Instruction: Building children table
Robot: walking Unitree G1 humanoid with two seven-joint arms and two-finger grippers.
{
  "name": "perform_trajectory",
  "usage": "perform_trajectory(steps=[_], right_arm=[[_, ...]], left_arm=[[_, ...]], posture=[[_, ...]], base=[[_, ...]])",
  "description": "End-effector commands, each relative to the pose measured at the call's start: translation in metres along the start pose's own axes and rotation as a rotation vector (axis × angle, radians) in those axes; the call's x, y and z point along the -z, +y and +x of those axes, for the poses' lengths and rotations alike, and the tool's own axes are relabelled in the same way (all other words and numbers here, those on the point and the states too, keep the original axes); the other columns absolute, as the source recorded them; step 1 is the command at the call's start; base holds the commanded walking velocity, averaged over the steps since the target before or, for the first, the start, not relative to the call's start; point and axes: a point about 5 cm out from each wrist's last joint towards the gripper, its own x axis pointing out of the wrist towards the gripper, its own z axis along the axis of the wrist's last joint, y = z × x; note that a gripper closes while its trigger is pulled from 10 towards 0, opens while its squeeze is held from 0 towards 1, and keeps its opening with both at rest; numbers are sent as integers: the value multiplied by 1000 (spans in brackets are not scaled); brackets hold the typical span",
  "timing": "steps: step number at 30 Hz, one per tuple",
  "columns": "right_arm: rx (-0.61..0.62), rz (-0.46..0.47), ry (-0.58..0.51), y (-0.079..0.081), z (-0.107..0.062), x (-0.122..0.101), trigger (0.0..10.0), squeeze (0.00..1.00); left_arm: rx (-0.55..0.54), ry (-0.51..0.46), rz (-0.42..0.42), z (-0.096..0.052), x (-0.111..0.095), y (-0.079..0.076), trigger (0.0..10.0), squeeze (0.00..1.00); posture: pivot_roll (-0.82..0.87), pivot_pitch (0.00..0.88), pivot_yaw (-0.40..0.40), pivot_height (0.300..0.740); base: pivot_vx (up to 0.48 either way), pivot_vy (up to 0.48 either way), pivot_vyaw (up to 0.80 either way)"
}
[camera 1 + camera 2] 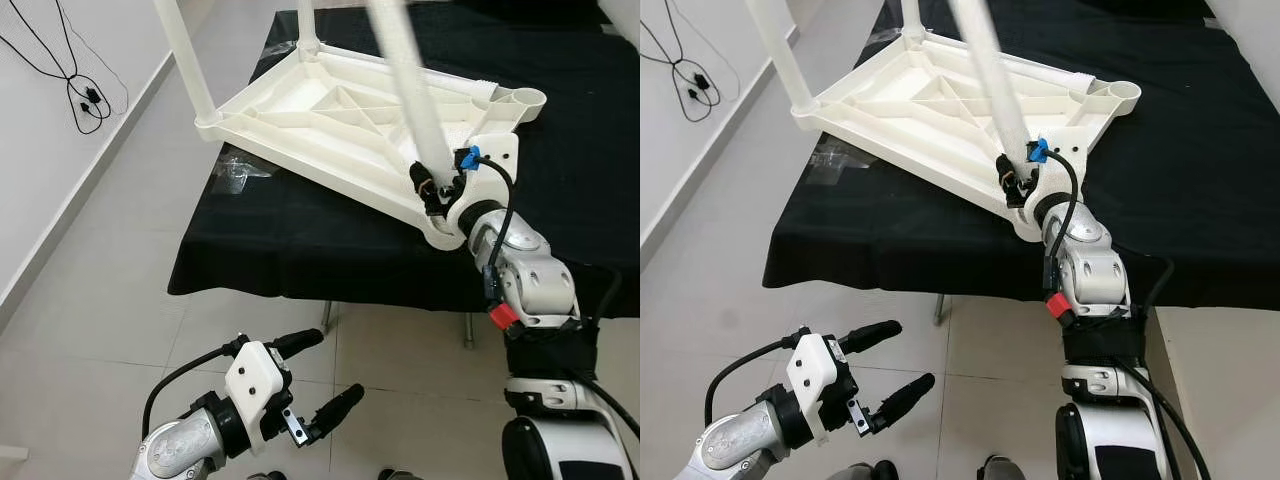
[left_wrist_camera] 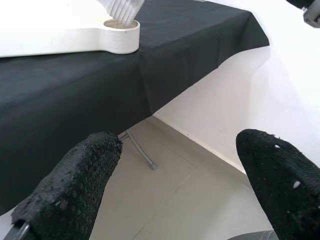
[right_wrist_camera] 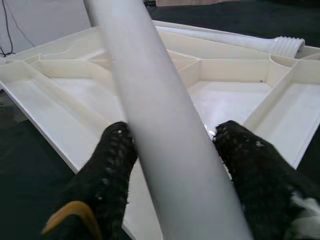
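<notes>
White plastic legs run out past the frame top, their ends cut off. The ribbed tabletop [image 1: 340, 120] lies upside down on the black-draped desk [image 1: 300, 240]. My right end effector [image 1: 432, 190] pinches one leg [image 3: 160, 125]; my left end effector [image 1: 315, 375] hangs spread over the floor

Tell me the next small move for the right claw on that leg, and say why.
Probably keep the right claw shut on the white leg and turn it further into the corner socket of the upturned tabletop. The leg leans instead of standing straight like the other legs, so it seems not fully seated.
</notes>
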Motion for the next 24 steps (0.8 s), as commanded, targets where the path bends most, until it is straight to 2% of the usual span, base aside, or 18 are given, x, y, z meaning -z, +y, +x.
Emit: perform_trajectory(steps=[1,9,13,14,15,16,17,18,19,20,22,24], right_arm=[[-6,12,-20,-2,1,-3,0,0],[-14,7,-30,-4,2,-4,0,0],[-28,-2,-35,-1,1,-4,0,0],[-54,-9,-36,3,1,-2,0,0],[-54,-9,-36,3,1,-2,0,0],[-77,-5,-47,6,0,-3,4706,0],[-77,-5,-47,6,0,-3,4706,0],[-110,17,-61,11,-1,-3,10000,0],[-135,27,-77,15,-2,-5,10000,0],[-135,27,-77,15,-2,-5,10000,0],[-181,53,-122,23,-5,-10,10000,0],[-202,75,-147,26,-6,-14,10000,0]], left_arm=[[3,23,-7,-2,4,-2,10000,0],[0,21,-6,-2,4,-3,10000,0],[-4,21,-7,-2,4,-2,10000,0],[-52,16,-35,-2,3,4,10000,0],[-52,16,-35,-2,3,4,10000,0],[-111,8,-53,-2,2,12,10000,0],[-111,8,-53,-2,2,12,10000,0],[-213,-19,-76,0,-2,25,10000,0],[-302,-44,-106,2,-6,37,10000,0],[-302,-44,-106,2,-6,37,10000,0],[-450,-82,-139,5,-14,56,10000,0],[-493,-136,-172,7,-23,66,10000,0]], posture=[[-15,215,43,740],[-14,214,36,740],[-13,218,36,740],[-18,215,36,740],[-18,215,36,740],[-17,216,36,740],[-17,216,36,740],[-18,216,34,740],[-21,212,36,740],[-21,212,36,740],[-23,213,38,740],[-27,209,40,740]], base=[[0,0,0],[0,0,0],[0,0,0],[0,0,0],[0,0,0],[0,0,0],[0,0,0],[0,0,0],[0,0,0],[0,0,0],[0,0,0],[0,0,0]])
